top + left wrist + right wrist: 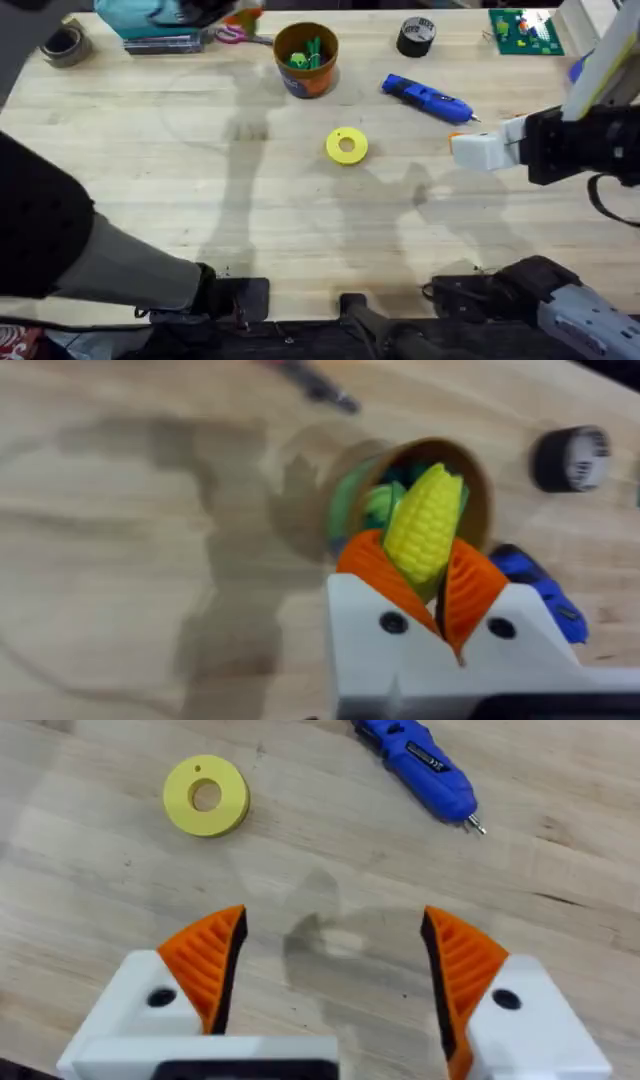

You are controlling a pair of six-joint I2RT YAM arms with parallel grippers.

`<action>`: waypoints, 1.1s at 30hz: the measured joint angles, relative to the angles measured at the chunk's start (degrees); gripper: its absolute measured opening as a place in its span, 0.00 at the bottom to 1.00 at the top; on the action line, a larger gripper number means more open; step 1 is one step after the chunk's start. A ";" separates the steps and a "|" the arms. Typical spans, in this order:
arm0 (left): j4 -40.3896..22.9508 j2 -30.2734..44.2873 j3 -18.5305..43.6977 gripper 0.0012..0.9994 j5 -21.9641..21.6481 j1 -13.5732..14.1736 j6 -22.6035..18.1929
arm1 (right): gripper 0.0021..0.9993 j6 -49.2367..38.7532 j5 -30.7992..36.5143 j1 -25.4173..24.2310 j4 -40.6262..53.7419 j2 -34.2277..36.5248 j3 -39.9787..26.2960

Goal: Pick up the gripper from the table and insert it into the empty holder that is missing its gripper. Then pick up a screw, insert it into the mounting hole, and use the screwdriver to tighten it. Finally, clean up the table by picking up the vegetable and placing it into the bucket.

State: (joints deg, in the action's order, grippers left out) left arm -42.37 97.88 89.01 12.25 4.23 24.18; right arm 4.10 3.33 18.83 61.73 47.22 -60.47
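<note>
Vegetable (425, 525), ribbed yellow corn, pinched mid-body by left gripper (432, 588) above bucket (478, 485). Looks light, rigid, slightly slippery. Right gripper (335, 955) jaws spread, empty, near screwdriver (418, 765).

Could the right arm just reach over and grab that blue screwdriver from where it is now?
Probably yes. The right gripper is open and empty, hovering over bare table, and the screwdriver lies close ahead with nothing between them. The yellow ring sits off to one side, out of the way.
</note>
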 joint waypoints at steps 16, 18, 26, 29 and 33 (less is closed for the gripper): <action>9.56 6.67 0.00 0.02 -5.55 11.29 0.00 | 1.00 0.00 0.00 0.00 0.00 0.00 0.00; 9.38 7.44 0.00 0.04 -5.88 11.25 -0.02 | 1.00 0.00 0.00 0.00 0.00 0.00 0.00; 6.89 6.39 0.00 0.98 -6.08 10.43 -0.20 | 1.00 0.00 0.00 0.00 0.00 0.04 0.00; 3.07 4.68 0.00 0.99 -6.08 9.65 -0.24 | 1.00 0.00 0.00 0.00 0.00 0.04 0.00; -4.93 0.14 0.00 0.99 -6.08 8.28 -0.70 | 1.00 0.00 0.00 0.00 0.00 0.14 0.00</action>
State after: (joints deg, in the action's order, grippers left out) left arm -47.30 98.02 89.01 6.17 12.51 23.48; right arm 4.10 3.33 18.83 61.73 47.36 -60.47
